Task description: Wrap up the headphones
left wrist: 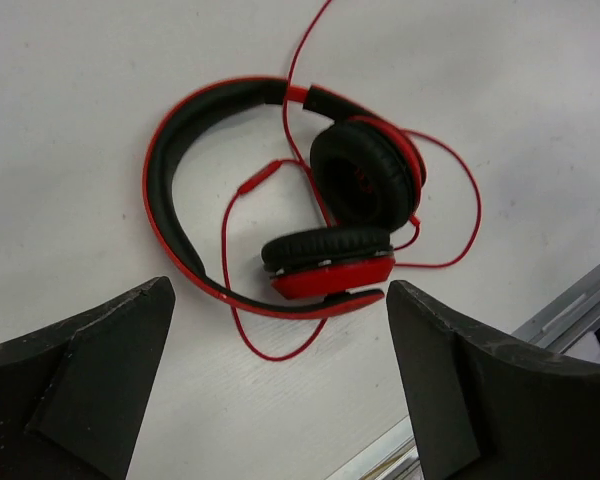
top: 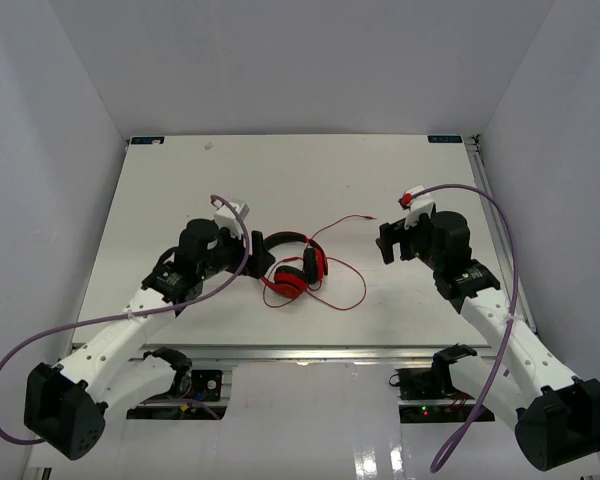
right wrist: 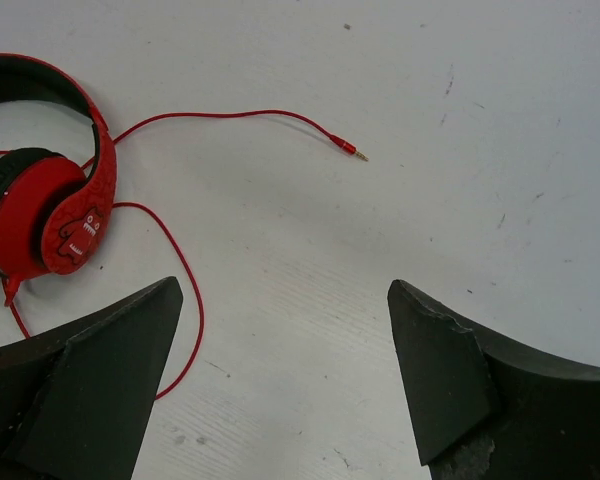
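The red headphones [top: 295, 268] lie flat on the white table between the two arms, cups folded inward. Their thin red cord [top: 352, 292] loops loosely to the right, and its plug [top: 372, 216] rests further back. In the left wrist view the headphones [left wrist: 280, 180] lie just ahead of my left gripper [left wrist: 280, 288], which is open and empty. In the right wrist view one cup [right wrist: 50, 210] shows at the left and the plug [right wrist: 352, 151] lies ahead. My right gripper [right wrist: 285, 290] is open over bare table, with a cord loop [right wrist: 185, 300] beside its left finger.
The white table [top: 180, 180] is enclosed by white walls at the left, back and right. A metal rail [top: 310, 352] runs along its near edge. Thick purple cables [top: 40, 340] arc off both arms.
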Available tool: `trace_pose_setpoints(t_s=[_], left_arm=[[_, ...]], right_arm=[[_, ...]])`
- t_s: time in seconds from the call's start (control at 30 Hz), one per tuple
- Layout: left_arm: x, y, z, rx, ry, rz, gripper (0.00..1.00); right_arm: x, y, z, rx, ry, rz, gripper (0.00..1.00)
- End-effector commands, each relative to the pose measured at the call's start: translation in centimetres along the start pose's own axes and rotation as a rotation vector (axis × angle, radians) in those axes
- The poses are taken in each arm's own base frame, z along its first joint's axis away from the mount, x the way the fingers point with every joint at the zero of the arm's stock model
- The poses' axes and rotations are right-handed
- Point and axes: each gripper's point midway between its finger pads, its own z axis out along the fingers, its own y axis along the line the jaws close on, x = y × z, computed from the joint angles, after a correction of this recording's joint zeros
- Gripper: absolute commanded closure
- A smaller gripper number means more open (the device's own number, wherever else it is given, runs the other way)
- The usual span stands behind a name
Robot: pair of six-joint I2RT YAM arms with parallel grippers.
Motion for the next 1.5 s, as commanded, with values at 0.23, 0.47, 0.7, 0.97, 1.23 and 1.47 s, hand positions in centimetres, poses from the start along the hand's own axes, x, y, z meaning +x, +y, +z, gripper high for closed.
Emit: trace_pose_setpoints(t_s=[0.23,0.47,0.7,0.97,1.23,1.47], left_arm=[[-2.4,4.9,3.6,-0.041,0.222,0.124,0.02],[-1.9,6.5,6.9,0.036,0.320,0.329,0.02],[-2.5,7.4,11.1,0.096,0.367,0.386,0.07],[0.1,8.1,13.3,0.137,0.465,0.356,0.21],[3.6,8.8,15.0,0.105,0.571,0.396,0.41],[6.2,9.0,16.1,0.017,0.662,0.474,0.73]], right_arm=[[0.7,7.9,-2.0,-0.575,-0.119,-0.337,0.09],[0.9,8.0,-2.5,-0.585,-0.130,-0.353,0.10],[0.8,8.1,-2.8,-0.595,-0.135,-0.356,0.10],[0.8,7.6,-2.8,-0.570,-0.134,-0.354,0.10],[0.8,7.4,-2.8,-0.567,-0.133,-0.343,0.10],[0.7,7.1,-2.9,-0.560,-0.135,-0.336,0.10]])
